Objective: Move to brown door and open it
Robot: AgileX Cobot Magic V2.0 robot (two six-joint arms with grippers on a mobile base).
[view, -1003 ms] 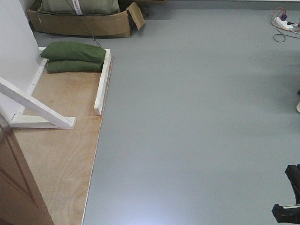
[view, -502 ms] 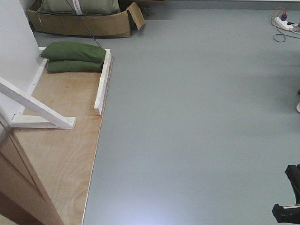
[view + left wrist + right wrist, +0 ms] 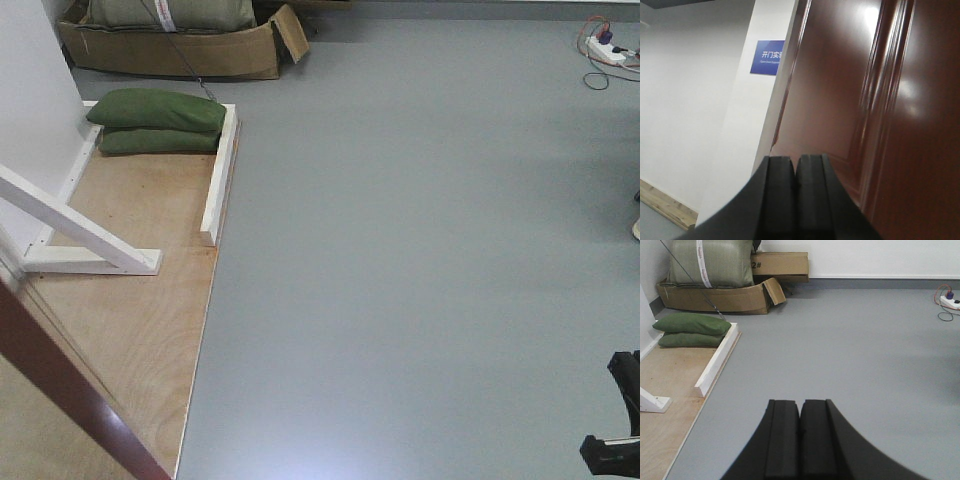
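Observation:
The brown door (image 3: 840, 100) fills the right half of the left wrist view, glossy reddish-brown with raised panel moulding; its handle is out of view. My left gripper (image 3: 796, 158) is shut with nothing in it, its tips in front of the door's lower panel near the white jamb. In the front view only the door's dark edge (image 3: 70, 390) shows, slanting across the lower left corner. My right gripper (image 3: 800, 402) is shut and empty, pointing over the grey floor (image 3: 850, 340).
A white brace frame (image 3: 80, 235) stands on a plywood base (image 3: 130, 320) at left, with green sandbags (image 3: 160, 120) and a cardboard box (image 3: 170, 50) behind. A power strip with cables (image 3: 605, 45) lies far right. A blue sign (image 3: 767, 57) hangs on the white wall.
In the front view the door has swung across the lower left corner: its pale brown face gave way to a dark edge reaching further right, with a beige surface now showing behind it.

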